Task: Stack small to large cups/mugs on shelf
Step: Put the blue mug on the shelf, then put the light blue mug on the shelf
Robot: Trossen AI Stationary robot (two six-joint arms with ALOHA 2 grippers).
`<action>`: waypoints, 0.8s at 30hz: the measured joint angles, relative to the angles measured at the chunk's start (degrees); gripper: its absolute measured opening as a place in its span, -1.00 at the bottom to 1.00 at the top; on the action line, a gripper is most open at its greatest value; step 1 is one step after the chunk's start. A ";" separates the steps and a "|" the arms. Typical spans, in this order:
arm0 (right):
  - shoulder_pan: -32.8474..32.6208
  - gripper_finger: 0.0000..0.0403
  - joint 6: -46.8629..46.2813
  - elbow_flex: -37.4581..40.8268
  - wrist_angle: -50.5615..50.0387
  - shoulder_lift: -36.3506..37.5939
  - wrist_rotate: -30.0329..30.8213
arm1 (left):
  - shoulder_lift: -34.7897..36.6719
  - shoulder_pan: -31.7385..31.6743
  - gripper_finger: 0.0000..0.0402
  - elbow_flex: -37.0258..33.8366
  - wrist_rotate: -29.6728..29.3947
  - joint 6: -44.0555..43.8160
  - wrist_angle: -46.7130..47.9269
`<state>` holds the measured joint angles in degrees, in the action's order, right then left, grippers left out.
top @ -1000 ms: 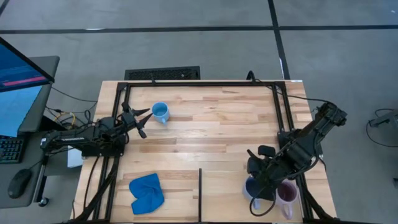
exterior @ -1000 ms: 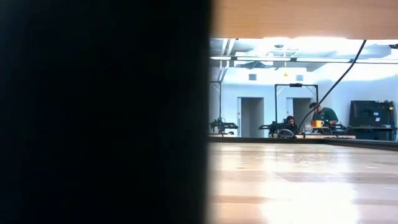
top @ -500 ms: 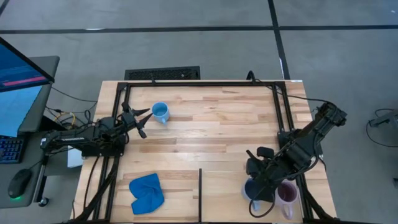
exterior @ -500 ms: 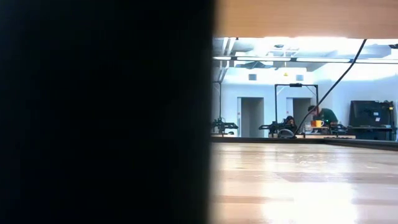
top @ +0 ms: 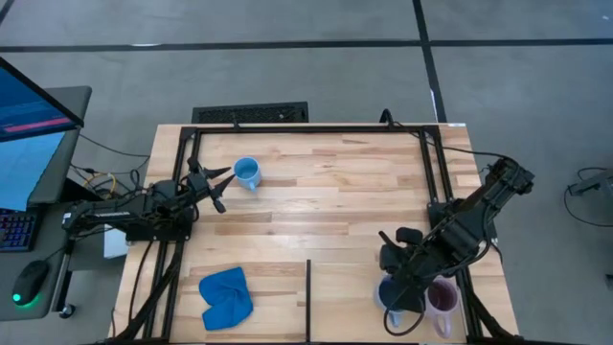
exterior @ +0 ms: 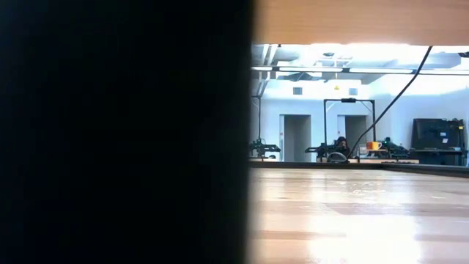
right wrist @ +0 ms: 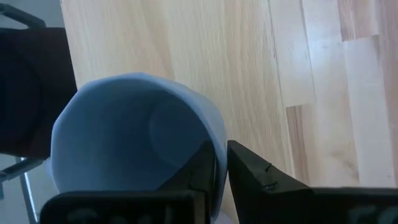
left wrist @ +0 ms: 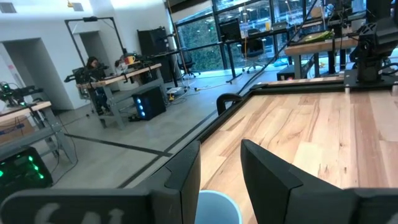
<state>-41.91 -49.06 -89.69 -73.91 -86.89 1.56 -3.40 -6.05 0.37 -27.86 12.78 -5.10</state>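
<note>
A light sky-blue mug [top: 247, 173] stands upright on the far left of the wood tabletop [top: 326, 201]. My left gripper [top: 222, 185] is open just left of it. In the left wrist view the mug's rim [left wrist: 217, 206] shows low between the spread fingers, untouched. My right gripper [top: 400, 278] is shut on a grey-blue mug [top: 387, 293] at the near right. A pale lilac mug [top: 443, 299] stands right beside it. Both are over the near wood panel, which a thin black rail [top: 307, 292] divides. My right gripper pinches the grey-blue mug's wall at the rim [right wrist: 219, 163], with one finger [right wrist: 200, 169] inside the mug and one finger [right wrist: 252, 171] outside. The fingers come from above, pointing down. The mug is upright with its mouth up. I cannot tell whether its base rests on the wood.
A crumpled bright blue cloth [top: 226, 296] lies at the near left. Black frame rails [top: 306, 127] run round the table. In the low view a dark mass [exterior: 121, 132] blocks the left half. A wood panel [exterior: 359, 22] shows above and a wood surface [exterior: 359, 216] below.
</note>
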 joint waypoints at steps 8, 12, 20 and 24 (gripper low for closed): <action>0.02 -0.57 0.00 0.00 0.01 0.00 0.10 | 0.00 0.00 -0.46 -0.01 0.02 0.02 0.00; 0.04 -0.41 0.00 0.00 0.00 0.00 0.09 | 0.00 0.01 -0.46 0.01 0.02 0.02 0.00; 0.04 -0.16 0.04 0.00 -0.50 0.00 0.09 | 0.00 0.00 -0.46 0.00 0.02 0.03 0.00; 0.04 -0.10 0.07 0.00 -0.55 0.00 0.10 | 0.00 0.00 -0.46 0.00 0.02 0.02 0.00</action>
<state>-41.87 -48.99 -89.69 -74.46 -86.89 1.66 -3.40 -6.05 0.37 -27.83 12.80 -5.10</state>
